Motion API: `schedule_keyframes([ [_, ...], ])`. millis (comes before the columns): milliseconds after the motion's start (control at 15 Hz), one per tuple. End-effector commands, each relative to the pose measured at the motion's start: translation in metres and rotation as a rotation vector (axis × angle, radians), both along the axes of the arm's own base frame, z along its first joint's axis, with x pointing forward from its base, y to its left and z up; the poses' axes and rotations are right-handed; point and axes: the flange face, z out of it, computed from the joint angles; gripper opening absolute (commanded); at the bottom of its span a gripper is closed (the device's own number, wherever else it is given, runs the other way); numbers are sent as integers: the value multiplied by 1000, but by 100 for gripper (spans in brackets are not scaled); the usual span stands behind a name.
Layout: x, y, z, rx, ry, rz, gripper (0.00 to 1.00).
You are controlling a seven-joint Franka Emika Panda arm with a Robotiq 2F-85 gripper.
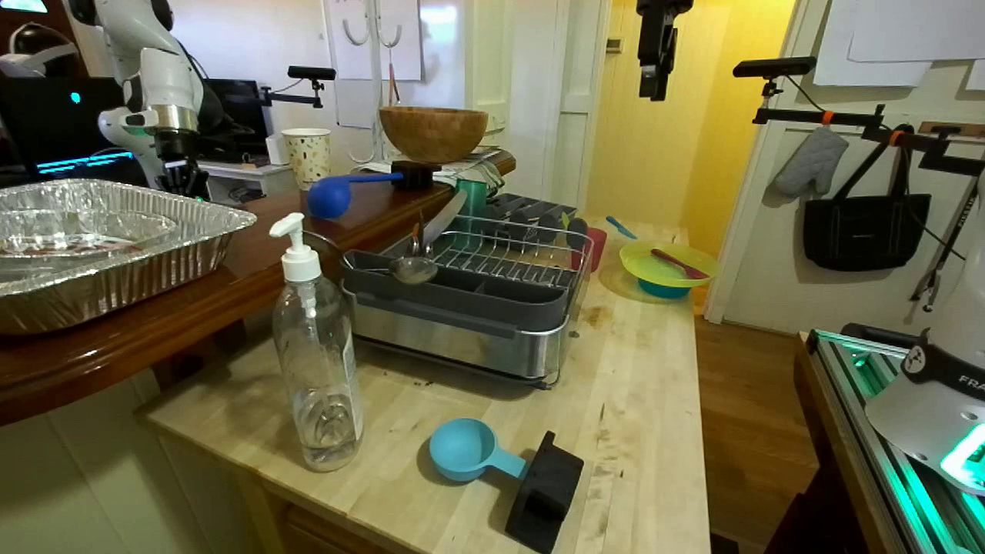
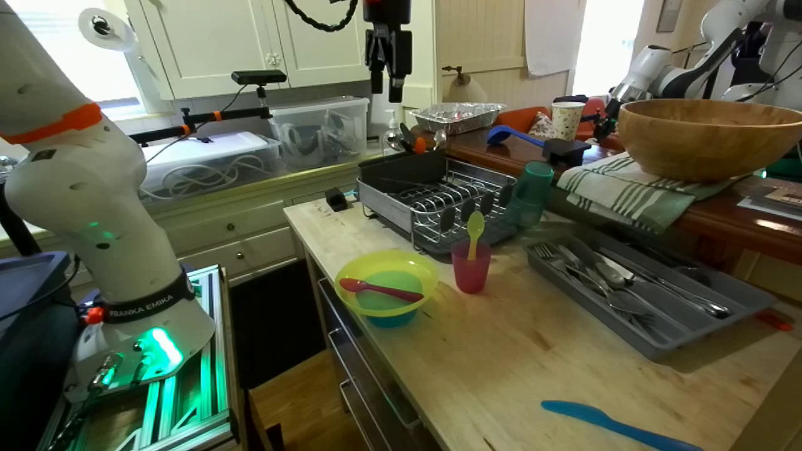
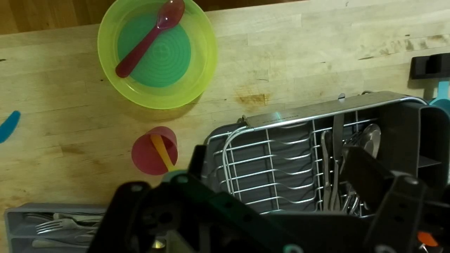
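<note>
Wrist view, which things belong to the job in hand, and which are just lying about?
Likely part of it, as the open, empty claw frames them:
dish rack
cutlery inside that rack

Seemingly just lying about:
yellow dish
red spoon, on that dish
pink cup
yellow spoon, in that cup
blue knife, left edge
grey tray, lower left
turquoise scoop, right edge

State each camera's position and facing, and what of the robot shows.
An exterior view: near the pump bottle, facing along the counter; gripper and arm base show.
An exterior view: near the blue knife, facing back toward the pump bottle; gripper and lower arm show.
Wrist view: above the counter, facing down at yellow dish and dish rack; gripper fingers show.
Both exterior views share dish rack, yellow dish, gripper.
</note>
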Motion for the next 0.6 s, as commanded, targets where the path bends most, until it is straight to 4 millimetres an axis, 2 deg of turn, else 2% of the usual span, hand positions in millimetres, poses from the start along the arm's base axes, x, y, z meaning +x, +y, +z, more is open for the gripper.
schedule_keyframes([
  [0, -10, 30, -13, -16, 35, 70, 100],
  [333, -32, 83, -33, -40, 66, 165, 100],
  [533, -49, 96, -49, -90, 91, 166, 100],
])
